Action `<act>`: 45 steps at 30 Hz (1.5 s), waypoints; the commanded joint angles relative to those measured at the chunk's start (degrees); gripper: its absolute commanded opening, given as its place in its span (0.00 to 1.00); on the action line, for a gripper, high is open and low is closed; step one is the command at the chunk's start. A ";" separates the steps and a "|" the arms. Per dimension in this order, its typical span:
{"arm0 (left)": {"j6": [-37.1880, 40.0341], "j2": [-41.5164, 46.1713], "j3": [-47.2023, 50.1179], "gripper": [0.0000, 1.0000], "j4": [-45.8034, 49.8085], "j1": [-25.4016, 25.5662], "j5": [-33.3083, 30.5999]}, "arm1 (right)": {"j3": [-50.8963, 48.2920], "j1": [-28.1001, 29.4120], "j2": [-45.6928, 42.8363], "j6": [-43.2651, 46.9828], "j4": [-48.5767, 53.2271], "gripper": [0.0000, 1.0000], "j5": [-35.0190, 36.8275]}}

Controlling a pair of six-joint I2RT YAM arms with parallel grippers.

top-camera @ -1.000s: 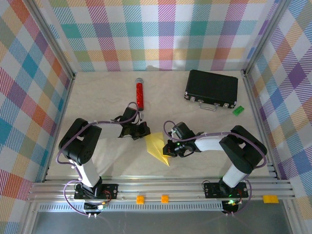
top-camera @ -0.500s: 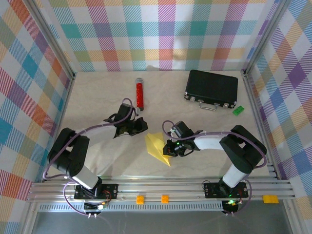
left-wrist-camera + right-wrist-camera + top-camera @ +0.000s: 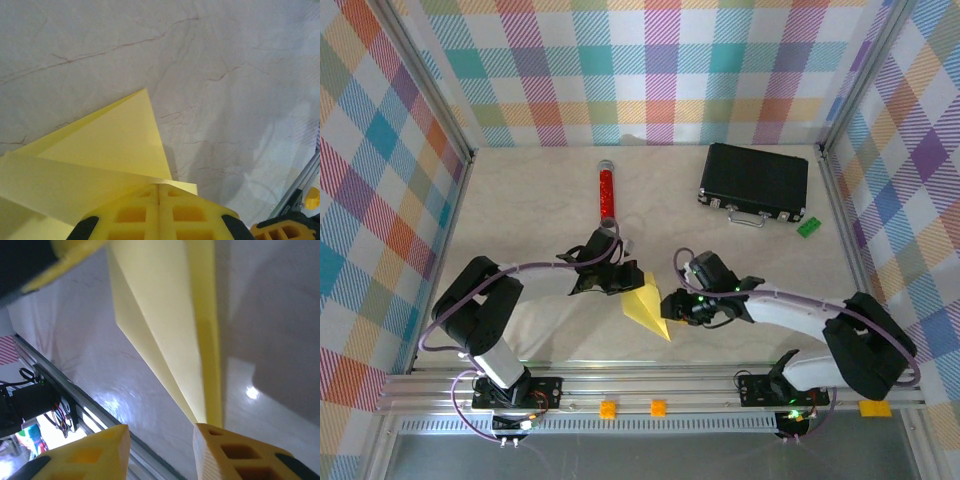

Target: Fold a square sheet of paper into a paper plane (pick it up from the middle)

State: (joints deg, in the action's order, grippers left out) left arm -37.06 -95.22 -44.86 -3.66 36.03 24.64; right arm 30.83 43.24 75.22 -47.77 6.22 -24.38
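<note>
While its jaws are standing apart, the right gripper (image 3: 672,305) is sitting beside the paper plane (image 3: 648,306) at lower centre of the frame. The plane is looking nearly folded. Just above, the closed left gripper (image 3: 623,283) is pressing its edge, probably sharpening creases.

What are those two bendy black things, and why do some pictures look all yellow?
They are two robot arms bolted to a table. One camera looks down from above; the two close-ups come from cameras on the arms' wrists, so you see their yellow fingers. On the table lie a folded yellow paper, a red tube, a black case and a small green block. The left gripper is closed, its tips at the paper. The right gripper is open, right next to the paper.
</note>
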 commanded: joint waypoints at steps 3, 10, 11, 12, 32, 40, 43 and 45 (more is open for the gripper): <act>-0.57 -3.23 1.00 0.04 -1.79 0.18 0.05 | -3.87 1.95 -2.86 -5.89 0.56 0.42 -2.74; -0.90 -4.67 2.10 0.04 -2.31 0.18 -0.47 | -4.92 4.40 -3.93 -8.71 -2.49 0.24 -0.82; -0.84 -4.78 1.99 0.03 -2.32 0.18 -0.32 | -4.40 4.35 -3.83 -8.70 -2.71 0.22 -0.34; -0.83 -4.82 1.97 0.03 -2.32 0.18 -0.17 | -3.69 4.37 -3.41 -8.28 -3.03 0.19 -0.51; 0.85 -5.26 1.92 0.02 -0.12 0.14 -0.77 | 0.66 4.39 14.37 -5.80 -6.18 0.02 2.26; 0.85 -5.35 1.68 0.01 0.05 0.17 -0.91 | -0.10 4.32 8.87 -6.87 -6.44 0.03 0.91; 0.85 -5.48 1.70 0.01 -0.02 0.09 -0.95 | 2.39 3.87 7.31 -5.92 -5.25 0.03 1.37; 0.84 -5.56 1.76 0.01 -0.12 0.09 -0.93 | 3.66 3.48 8.47 -5.61 -5.55 0.03 1.07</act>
State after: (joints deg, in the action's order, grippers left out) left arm -37.63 -99.26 -43.86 -6.17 36.03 24.58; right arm 32.12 47.22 83.70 -54.59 -0.54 -23.42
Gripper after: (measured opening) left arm 0.050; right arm 0.057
